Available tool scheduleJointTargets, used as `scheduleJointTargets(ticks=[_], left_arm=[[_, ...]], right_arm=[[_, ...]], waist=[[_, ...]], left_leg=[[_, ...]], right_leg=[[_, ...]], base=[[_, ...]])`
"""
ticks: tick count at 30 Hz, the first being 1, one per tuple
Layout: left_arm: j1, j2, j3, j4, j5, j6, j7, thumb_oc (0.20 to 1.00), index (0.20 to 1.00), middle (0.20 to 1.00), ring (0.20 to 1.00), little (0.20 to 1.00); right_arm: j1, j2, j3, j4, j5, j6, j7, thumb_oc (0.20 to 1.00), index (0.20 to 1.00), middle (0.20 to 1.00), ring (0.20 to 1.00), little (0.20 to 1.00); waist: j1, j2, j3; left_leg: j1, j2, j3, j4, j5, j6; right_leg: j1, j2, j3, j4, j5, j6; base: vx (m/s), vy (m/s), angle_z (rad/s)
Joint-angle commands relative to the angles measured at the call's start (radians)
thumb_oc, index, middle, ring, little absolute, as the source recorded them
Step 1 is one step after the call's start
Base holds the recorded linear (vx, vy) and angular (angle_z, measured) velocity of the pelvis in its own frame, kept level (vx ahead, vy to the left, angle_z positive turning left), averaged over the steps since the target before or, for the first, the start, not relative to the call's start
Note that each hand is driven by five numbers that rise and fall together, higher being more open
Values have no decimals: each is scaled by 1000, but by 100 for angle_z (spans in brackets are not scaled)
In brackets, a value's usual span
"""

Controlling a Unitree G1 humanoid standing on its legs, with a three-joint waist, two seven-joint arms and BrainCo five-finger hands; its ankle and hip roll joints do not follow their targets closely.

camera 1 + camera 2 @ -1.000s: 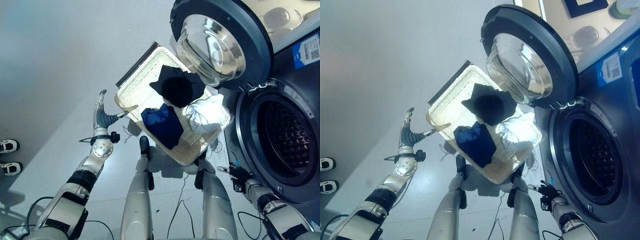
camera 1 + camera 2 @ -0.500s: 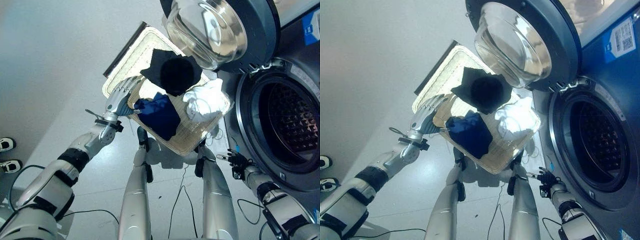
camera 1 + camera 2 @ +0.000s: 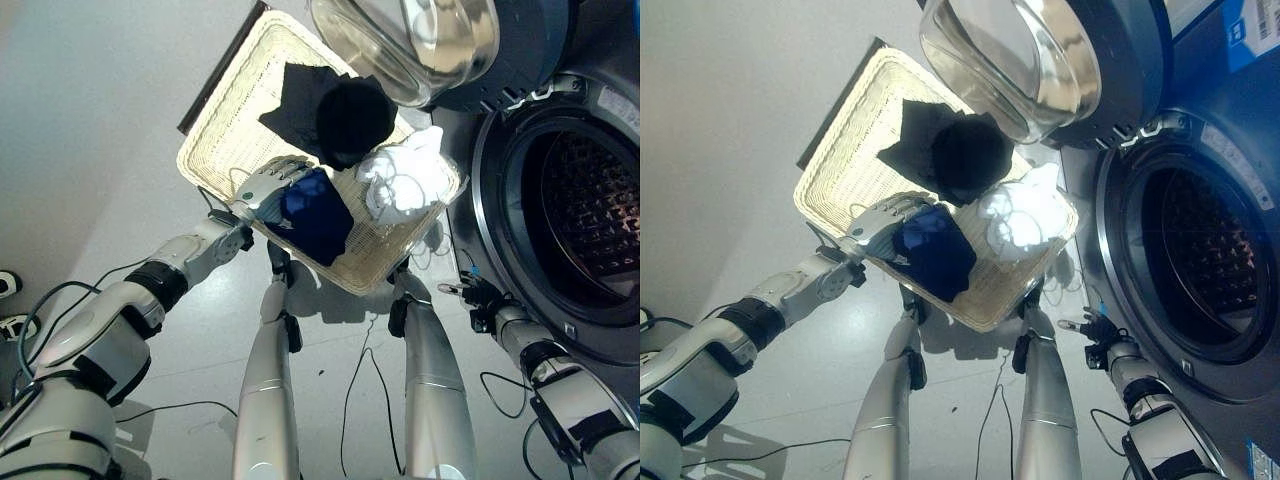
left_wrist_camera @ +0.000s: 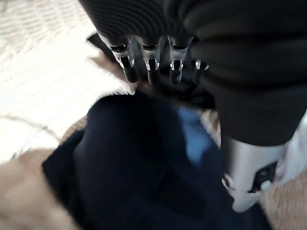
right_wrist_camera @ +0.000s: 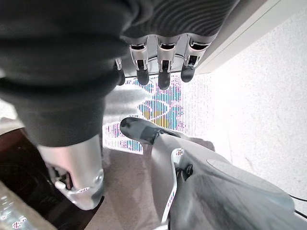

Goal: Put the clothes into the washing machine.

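Basket, cream woven wicker, rectangular (image 3: 225,130), upper centre of the left eye view, holding three garments: a black cloth (image 3: 330,110) toward the top, a crumpled white cloth (image 3: 405,185) at the right side, and a dark navy blue cloth (image 3: 315,215) at the lower middle. Left hand (image 3: 268,187) reaches in over the basket's lower-left rim, its fingers (image 4: 151,69) slightly bent and resting on the navy cloth's edge, thumb set apart beside it, not clamped. Washing machine, dark grey, front-loading (image 3: 600,130), right side of frame, with its round drum opening (image 3: 575,220) exposed and its glass-bowled door (image 3: 420,40) swung out above the basket. Right hand (image 3: 478,297) at lower right, just below the drum opening, fingers loosely extended, holding nothing.
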Motion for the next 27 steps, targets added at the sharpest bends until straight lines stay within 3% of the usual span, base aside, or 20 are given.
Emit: scheduleJointTargets(ticks=[1,8,12,19,27], left_arm=[[-50,41,10,3,-4,-1,-53,1000,1000,1000,1000,1000],[-91,25,-34,44,31,7,-157,1000,1000,1000,1000,1000],[-108,20,-51,62,63,21,-168,1000,1000,1000,1000,1000],[-141,15,-60,113,115,12,-24,1000,1000,1000,1000,1000],[-146,-13,-68,169,223,-45,36,1000,1000,1000,1000,1000]], right_arm=[[18,-46,43,-5,19,-3,1,1000,1000,1000,1000,1000],[10,-41,60,-3,28,-7,1,1000,1000,1000,1000,1000],[5,-37,69,-4,34,-10,-5,1000,1000,1000,1000,1000],[6,-31,86,-12,43,-18,-13,1000,1000,1000,1000,1000],[4,-21,93,-15,55,-22,-17,1000,1000,1000,1000,1000]], waist=[[0,-18,-18],[-12,-29,-18],[-15,-30,-18],[-22,-40,-18],[-25,-49,-18]], left_leg=[[-70,-1,-73,115,-56,-8],[-84,-2,-70,114,-53,-9],[-86,-3,-69,109,-52,-10],[-95,-4,-69,101,-44,-13],[-95,-10,-70,93,-42,-12]], right_leg=[[16,19,40,-106,104,106],[2,23,44,-117,116,108],[-3,23,45,-119,119,111],[-14,27,50,-127,127,111],[-17,29,47,-135,137,113]], base=[[0,0,0],[0,0,0],[0,0,0],[0,0,0],[0,0,0]])
